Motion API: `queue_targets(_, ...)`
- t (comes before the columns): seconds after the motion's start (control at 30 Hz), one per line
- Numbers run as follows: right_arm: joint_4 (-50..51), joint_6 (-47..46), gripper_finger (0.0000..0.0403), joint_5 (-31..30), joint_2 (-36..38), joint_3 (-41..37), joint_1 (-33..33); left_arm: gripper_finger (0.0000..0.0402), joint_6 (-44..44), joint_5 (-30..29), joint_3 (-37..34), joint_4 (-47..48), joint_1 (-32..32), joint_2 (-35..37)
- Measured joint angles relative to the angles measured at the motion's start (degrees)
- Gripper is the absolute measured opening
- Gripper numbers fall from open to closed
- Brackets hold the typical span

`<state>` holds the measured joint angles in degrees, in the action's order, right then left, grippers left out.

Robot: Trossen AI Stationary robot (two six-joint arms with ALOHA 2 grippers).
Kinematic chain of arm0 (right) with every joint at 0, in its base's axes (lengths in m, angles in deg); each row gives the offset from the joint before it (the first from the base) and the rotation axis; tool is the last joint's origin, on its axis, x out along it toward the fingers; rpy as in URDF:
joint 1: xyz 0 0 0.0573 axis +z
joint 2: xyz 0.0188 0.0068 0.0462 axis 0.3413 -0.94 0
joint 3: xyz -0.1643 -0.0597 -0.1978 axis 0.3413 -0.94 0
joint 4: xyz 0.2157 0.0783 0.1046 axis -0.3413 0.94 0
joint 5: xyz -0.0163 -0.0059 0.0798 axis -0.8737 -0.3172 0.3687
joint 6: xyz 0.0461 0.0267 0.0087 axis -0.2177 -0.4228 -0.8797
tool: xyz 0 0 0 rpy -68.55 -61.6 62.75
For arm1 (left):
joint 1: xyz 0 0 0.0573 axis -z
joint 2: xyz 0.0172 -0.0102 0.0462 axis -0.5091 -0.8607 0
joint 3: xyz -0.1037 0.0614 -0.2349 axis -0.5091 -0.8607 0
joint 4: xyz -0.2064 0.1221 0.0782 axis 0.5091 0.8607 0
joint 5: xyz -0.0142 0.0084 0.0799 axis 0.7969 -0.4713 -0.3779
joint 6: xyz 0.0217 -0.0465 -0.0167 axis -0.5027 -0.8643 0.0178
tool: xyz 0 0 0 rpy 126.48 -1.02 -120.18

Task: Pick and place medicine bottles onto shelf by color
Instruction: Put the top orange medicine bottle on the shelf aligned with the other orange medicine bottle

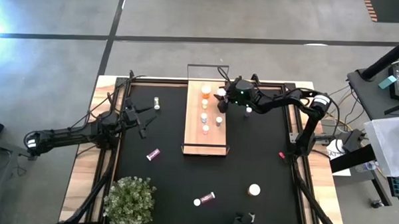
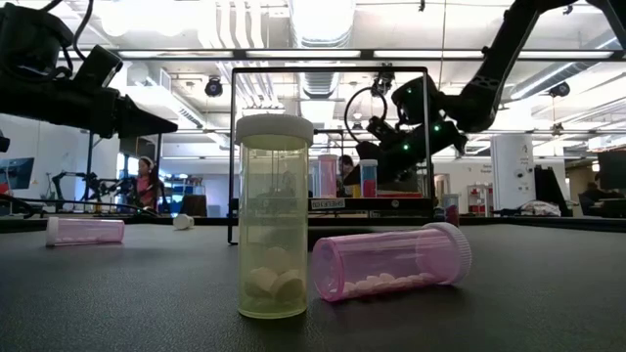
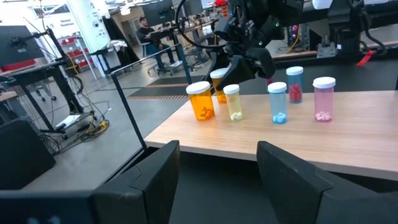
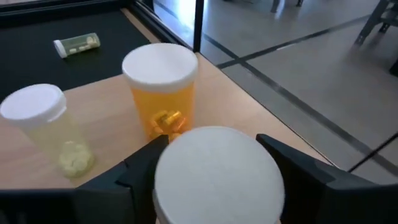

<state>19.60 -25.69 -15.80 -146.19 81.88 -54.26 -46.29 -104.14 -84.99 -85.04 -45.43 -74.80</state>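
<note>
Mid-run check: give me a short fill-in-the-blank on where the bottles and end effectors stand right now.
1. The right end effector straddles a bottle with a ____ cap.
2. The bottles on the shelf all stand ____.
3. The left end effector is ____, holding nothing.
4. The pink bottle beside the yellow bottle lies on its ____.

Answers: white; upright; open; side

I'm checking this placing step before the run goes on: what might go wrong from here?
1. The right gripper straddles a white-capped bottle right beside the upright orange bottle on the shelf; moving off sideways might topple it.
2. The pale yellow bottle also stands close, so a tipped neighbour may knock it over.
</note>
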Motion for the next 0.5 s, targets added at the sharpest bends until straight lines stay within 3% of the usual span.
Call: queue_targets(0.5, 1.97, 0.34, 0.0219, 0.46, 0.0, 1.39, -0.15, 0.0199, -0.01, 0.0, 0.0, 0.01, 0.0, -0.04)
